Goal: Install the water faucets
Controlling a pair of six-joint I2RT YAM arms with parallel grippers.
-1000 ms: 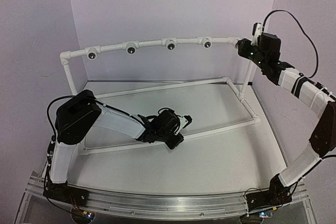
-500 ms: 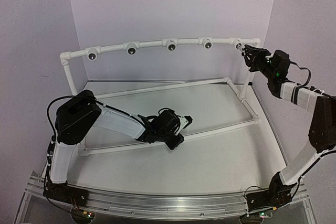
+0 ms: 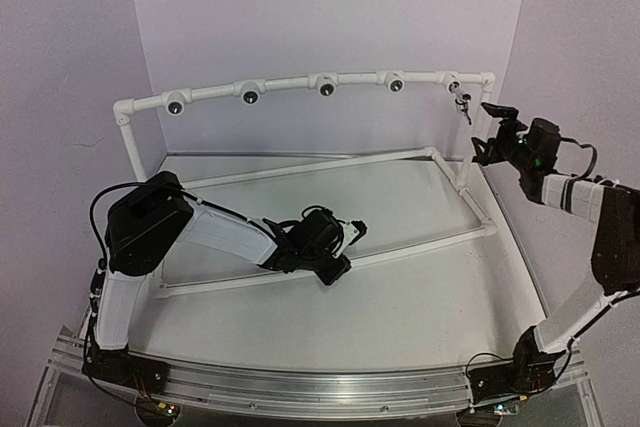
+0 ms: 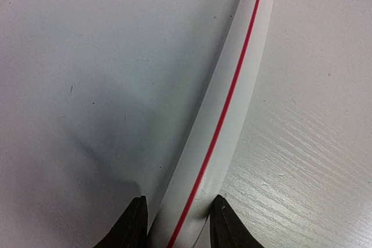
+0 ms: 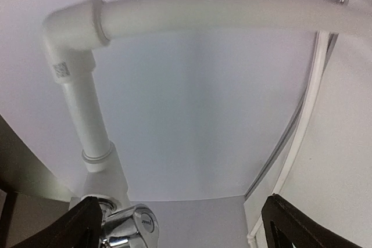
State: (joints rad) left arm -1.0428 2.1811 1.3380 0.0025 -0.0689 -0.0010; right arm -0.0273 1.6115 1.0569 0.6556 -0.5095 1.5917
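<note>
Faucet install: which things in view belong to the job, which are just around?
Job: water faucet, pipe frame, four open fittings, left gripper clamping lower pipe, open right gripper.
Just there: table, purple walls, aluminium rail.

The faucet (image 5: 129,229) is cut off below.

L: left arm (image 3: 225,234) reaches low from its base toward the middle of the pipe frame (image 3: 285,84), forearm near level. The left gripper (image 4: 177,227) points down at the frame's front diagonal bar, fingers (image 4: 132,225) pressed on both sides of it. R: right arm (image 3: 590,197) raised, elbow bent, wrist aimed at the frame's top right corner. The right gripper (image 3: 492,134) sits just short of that corner, jaws spread wide, holding nothing.
</note>
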